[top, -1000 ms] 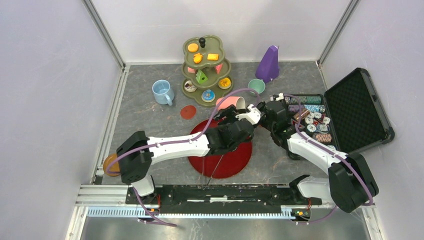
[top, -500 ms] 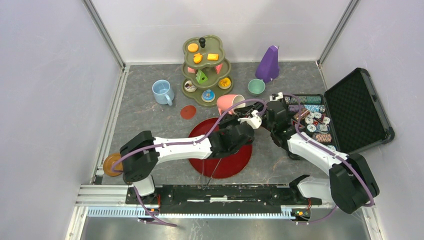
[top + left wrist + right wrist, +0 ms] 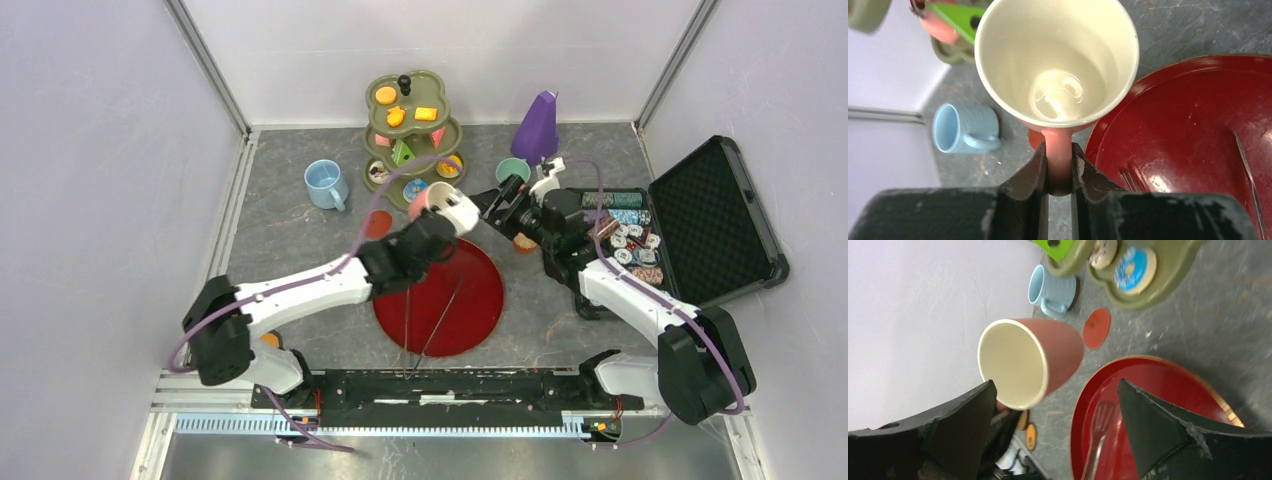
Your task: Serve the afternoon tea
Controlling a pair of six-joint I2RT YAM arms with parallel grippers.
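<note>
Tabletop point(image 3: 290, 245): left end effector point(image 3: 1059, 161) gained mug point(image 3: 1083, 107).

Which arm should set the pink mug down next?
Left. The left end effector is shut on the handle of the pink mug, holding it near the red plate. The right end effector is open and empty.

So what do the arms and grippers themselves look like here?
Both arms match: the left arm and right arm have white link shells between bulky black joints, each trailed by a purple cable. The left gripper and right gripper have matte black, wedge-shaped fingers with scuffed edges. No markings visible.
</note>
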